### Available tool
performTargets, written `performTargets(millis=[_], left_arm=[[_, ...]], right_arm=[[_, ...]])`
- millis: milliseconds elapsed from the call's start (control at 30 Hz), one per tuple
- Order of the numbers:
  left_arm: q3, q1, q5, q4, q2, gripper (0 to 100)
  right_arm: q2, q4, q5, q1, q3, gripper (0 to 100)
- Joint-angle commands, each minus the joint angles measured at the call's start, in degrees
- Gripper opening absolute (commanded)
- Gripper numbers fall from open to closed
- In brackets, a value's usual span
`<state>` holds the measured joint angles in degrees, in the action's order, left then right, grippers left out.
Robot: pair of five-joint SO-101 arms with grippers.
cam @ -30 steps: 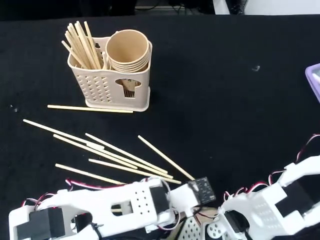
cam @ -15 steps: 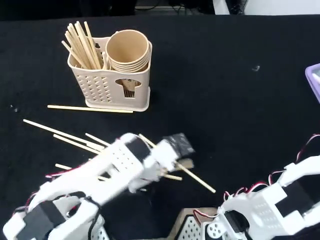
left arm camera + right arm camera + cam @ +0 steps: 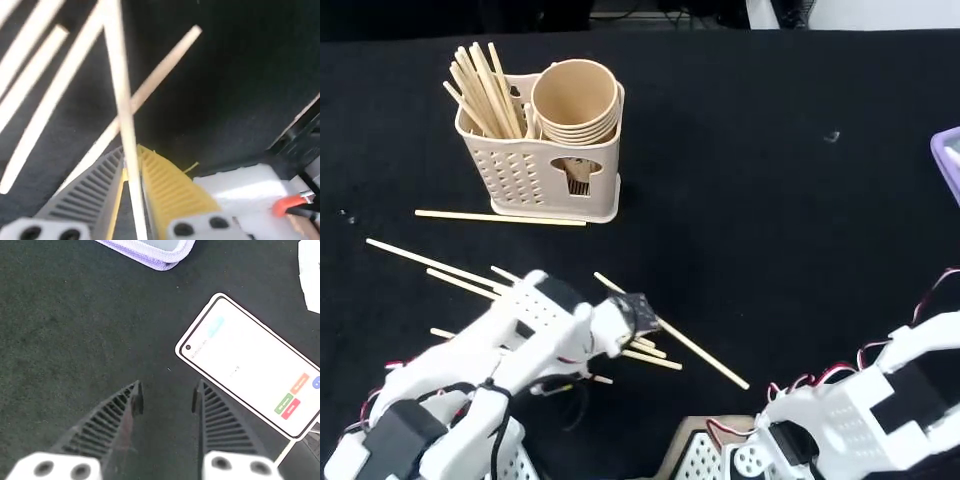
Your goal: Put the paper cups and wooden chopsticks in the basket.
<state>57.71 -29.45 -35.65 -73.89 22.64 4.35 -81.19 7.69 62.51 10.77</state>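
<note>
Chopstick (image 3: 120,75) pinched off-centre in the narrowed left gripper (image 3: 131,150) needs a slow, level lift toward the basket (image 3: 540,170).

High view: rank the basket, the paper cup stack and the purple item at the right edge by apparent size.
1. basket
2. paper cup stack
3. purple item, but the frame edge crops it, so its place is unsure.
</note>
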Motion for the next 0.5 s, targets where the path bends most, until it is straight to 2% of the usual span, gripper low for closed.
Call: performTargets(millis=[0,67,100,200,467], left_arm=[[-1.4,6.6,-6.0,0.1,1.0,16],[-2.1,10.0,-7.4,0.5,1.0,24],[-2.7,11.2,-8.8,0.6,1.0,24],[-2.8,14.0,-13.7,4.0,1.0,20],[6.5,19.4,-13.8,22.9,1.0,19]], right_arm=[[-0.5,-0.2,-0.3,-1.2,0.0,16.5],[-0.5,-0.2,-0.3,-1.2,0.0,16.5],[-0.5,-0.2,-0.3,-1.2,0.1,16.5],[-0.5,-0.2,-0.2,-1.2,0.1,16.2],[-0.5,-0.2,-0.2,-1.2,-0.2,16.2]])
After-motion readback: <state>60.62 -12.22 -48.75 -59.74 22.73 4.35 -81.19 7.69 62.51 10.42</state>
